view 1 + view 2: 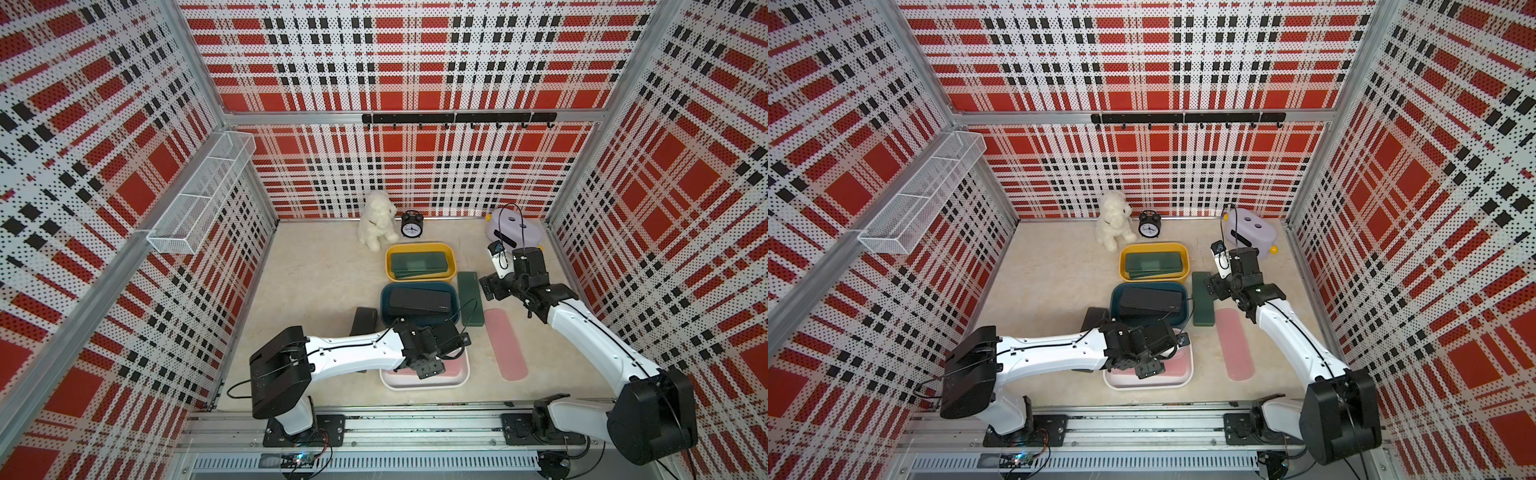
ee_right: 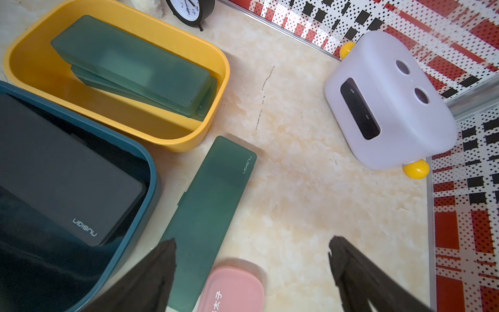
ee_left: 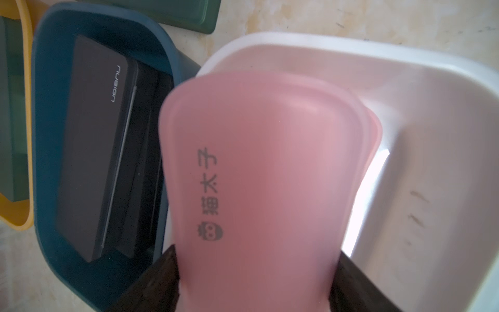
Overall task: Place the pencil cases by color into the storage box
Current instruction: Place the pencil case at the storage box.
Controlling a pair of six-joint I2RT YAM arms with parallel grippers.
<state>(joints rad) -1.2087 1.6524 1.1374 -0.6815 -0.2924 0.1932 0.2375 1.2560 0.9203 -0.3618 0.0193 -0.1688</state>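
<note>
Just on the robot's side of the blue tub (image 1: 385, 301), a pink pencil case (image 3: 256, 189) is hanging over the white tub (image 3: 405, 135), the left gripper (image 3: 256, 251) clamping it across its width above a second pink case (image 3: 375, 129). Black cases (image 1: 419, 302) are lying stacked inside the blue tub, and a third black case (image 1: 365, 318) is lying just left of it. Beyond it, green cases (image 1: 419, 264) are sitting in the yellow tub (image 1: 390, 266). Right of it, the right gripper (image 2: 252, 240) is hovering with jaws spread wide at the edge of a loose green case (image 1: 467, 282), near a loose pink case (image 1: 505, 345).

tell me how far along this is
Done: green cases in the yellow tub, black cases in the blue tub. In hand: left gripper holds a pink case over the white tub. Left: loose green case, loose pink case, loose black case on the table.
</note>
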